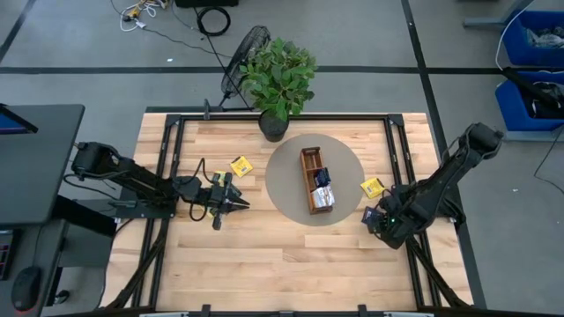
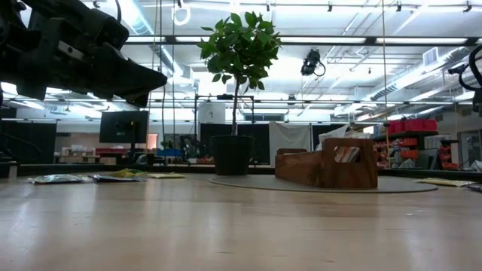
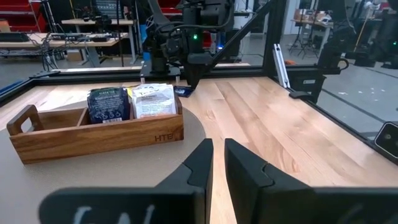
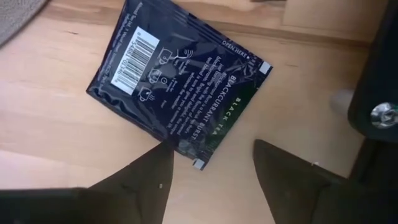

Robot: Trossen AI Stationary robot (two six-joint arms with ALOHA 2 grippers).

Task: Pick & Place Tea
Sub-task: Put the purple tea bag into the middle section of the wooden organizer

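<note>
1. I see a pale wooden plank table (image 1: 291, 255) in a black metal frame, standing on a grey floor crossed by dark tape lines; cables lie on the floor beyond it.
2. A round grey mat (image 1: 286, 189) sits mid-table, with a leafy potted plant (image 1: 278, 79) at the table's far edge just beyond it.
3. From table height I look into a workshop with strip lights, a monitor and red bins behind the plant.
4. A long brown wooden tray (image 1: 310, 167) with compartments lies on the mat; a dark navy sachet (image 3: 109, 104) and a white sachet (image 3: 154, 100) stand upright in it.
5. My right gripper (image 4: 211, 165) hangs low over the table near the mat's right side, fingers spread wide and holding nothing. One dark navy sachet (image 4: 177, 78) lies flat on the wood just ahead of its tips, glossy, square, with a white barcode and the print "Blackcurrant Burst Black Tea". One fingertip sits at the sachet's corner; I cannot tell if it touches.
6. My left gripper (image 1: 236, 204) hovers left of the mat, pointing toward the tray, fingers (image 3: 199, 165) nearly together with only a narrow gap and nothing between them.
7. A yellow sachet (image 1: 241, 165) lies flat beside the mat's left rim; another yellow sachet (image 1: 372, 187) lies flat off the right rim, near the right gripper.
</note>
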